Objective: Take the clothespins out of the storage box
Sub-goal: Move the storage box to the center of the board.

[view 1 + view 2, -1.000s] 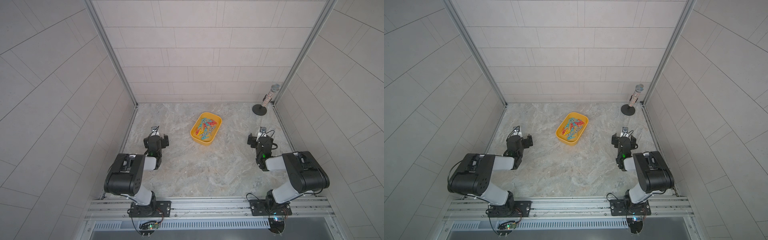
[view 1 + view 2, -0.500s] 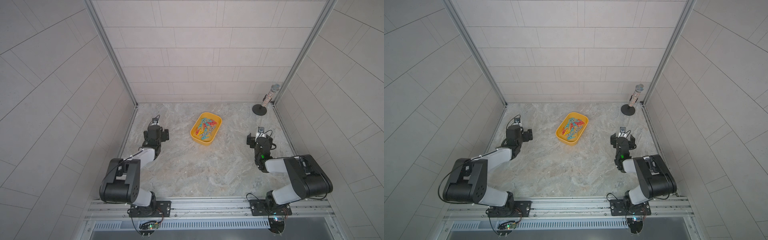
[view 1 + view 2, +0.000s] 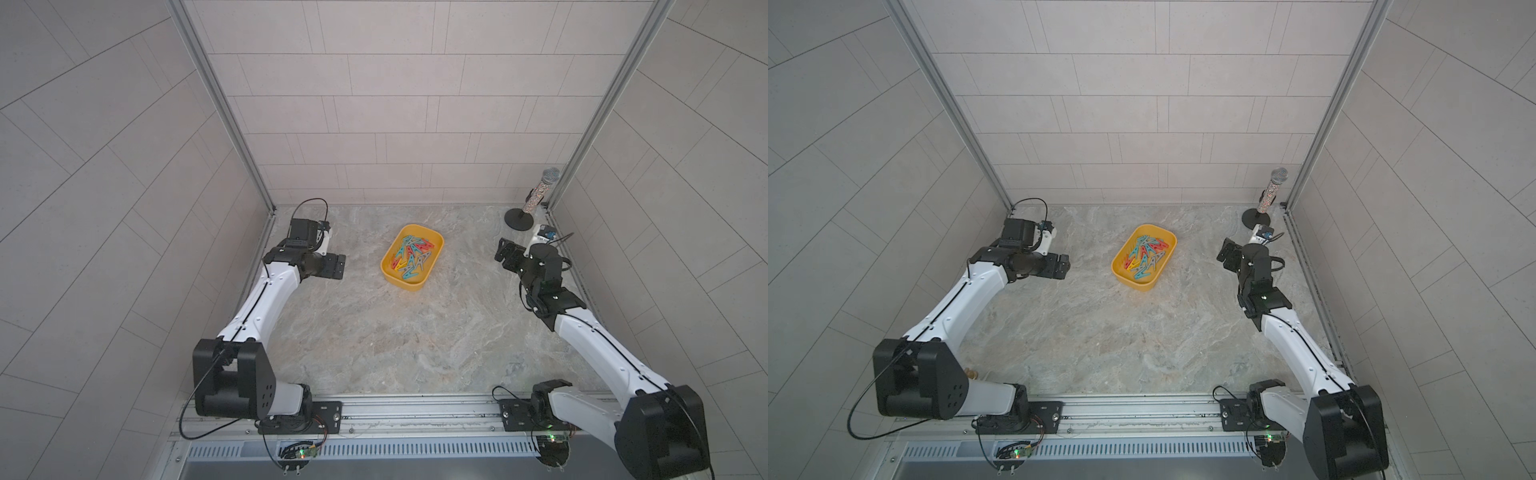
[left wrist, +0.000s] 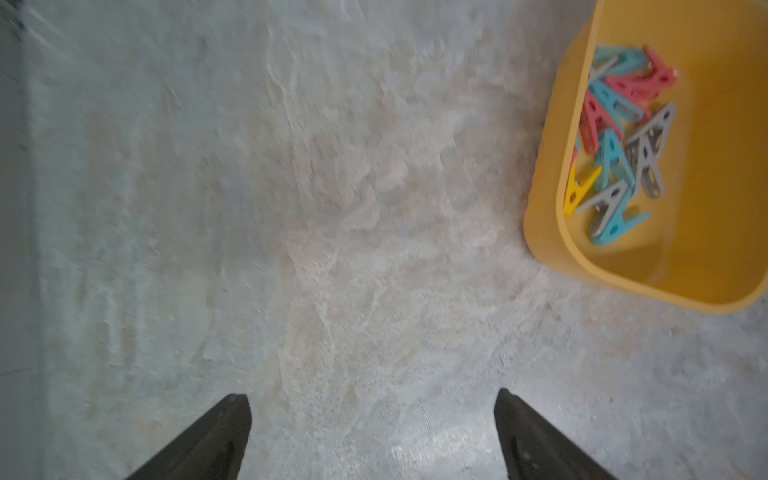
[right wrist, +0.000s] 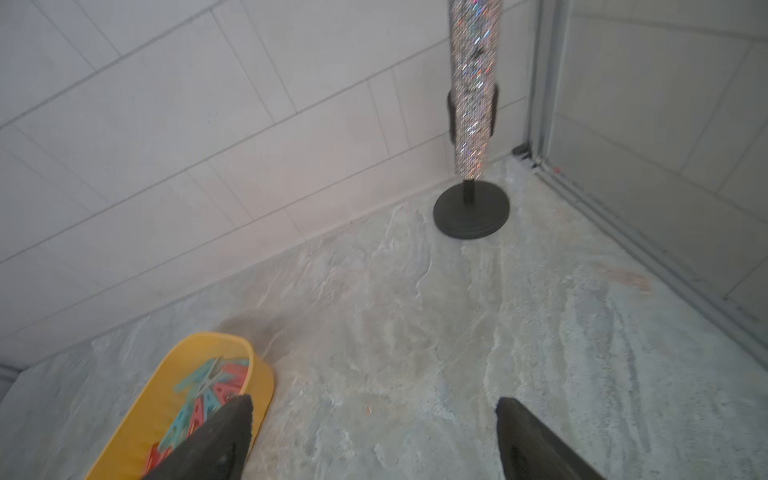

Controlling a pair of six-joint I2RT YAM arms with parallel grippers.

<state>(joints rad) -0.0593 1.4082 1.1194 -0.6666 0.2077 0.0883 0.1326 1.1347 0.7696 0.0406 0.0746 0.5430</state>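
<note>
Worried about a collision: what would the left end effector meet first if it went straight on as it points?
The left end effector would probably meet bare table first; the storage box sits off to one side of that line.

White-shelled arms (image 3: 266,299), black joints (image 3: 232,378), thin black cables (image 3: 316,201), dark left end effector (image 3: 341,267) and right end effector (image 3: 500,250).
</note>
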